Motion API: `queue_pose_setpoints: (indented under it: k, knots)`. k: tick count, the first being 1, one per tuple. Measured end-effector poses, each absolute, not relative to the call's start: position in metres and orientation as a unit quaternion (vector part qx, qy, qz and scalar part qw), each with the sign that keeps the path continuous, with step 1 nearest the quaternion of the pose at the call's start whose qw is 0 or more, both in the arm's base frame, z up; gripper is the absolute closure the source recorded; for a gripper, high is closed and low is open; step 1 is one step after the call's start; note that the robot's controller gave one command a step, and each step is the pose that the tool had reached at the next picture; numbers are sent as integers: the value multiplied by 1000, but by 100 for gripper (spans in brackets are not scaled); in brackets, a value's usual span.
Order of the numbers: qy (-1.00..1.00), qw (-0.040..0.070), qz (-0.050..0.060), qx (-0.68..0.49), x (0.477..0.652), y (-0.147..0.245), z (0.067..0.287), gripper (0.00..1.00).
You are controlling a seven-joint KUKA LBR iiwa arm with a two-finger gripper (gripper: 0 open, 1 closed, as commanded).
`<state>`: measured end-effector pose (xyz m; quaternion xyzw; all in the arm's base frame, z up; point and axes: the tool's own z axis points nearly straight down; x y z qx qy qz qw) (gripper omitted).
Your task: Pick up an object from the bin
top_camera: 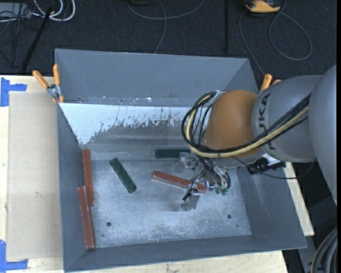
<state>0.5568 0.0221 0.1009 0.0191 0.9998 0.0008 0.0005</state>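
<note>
My gripper sits low in the grey bin, at the right end of a reddish-brown flat bar lying mid-floor. Whether it is open or closed, I cannot tell. I judge this to be the grasp step; next comes a secure grip, then a straight lift.

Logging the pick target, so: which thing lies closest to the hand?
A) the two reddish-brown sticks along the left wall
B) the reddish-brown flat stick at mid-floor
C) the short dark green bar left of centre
B: the reddish-brown flat stick reaches the hand with its right end; the others lie farther left.
</note>
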Motion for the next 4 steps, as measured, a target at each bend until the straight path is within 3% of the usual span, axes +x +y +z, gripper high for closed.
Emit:
queue_pose_setpoints:
  k: [1, 2, 3, 4]
  knots:
    - [997, 0, 0, 74, 558, 18, 100, 0]
    - [997, -2, 0, 83, 560, 13, 68, 0]
    - [997, -1, 0, 80, 560, 14, 67, 0]
    - [997, 0, 0, 79, 560, 14, 68, 100]
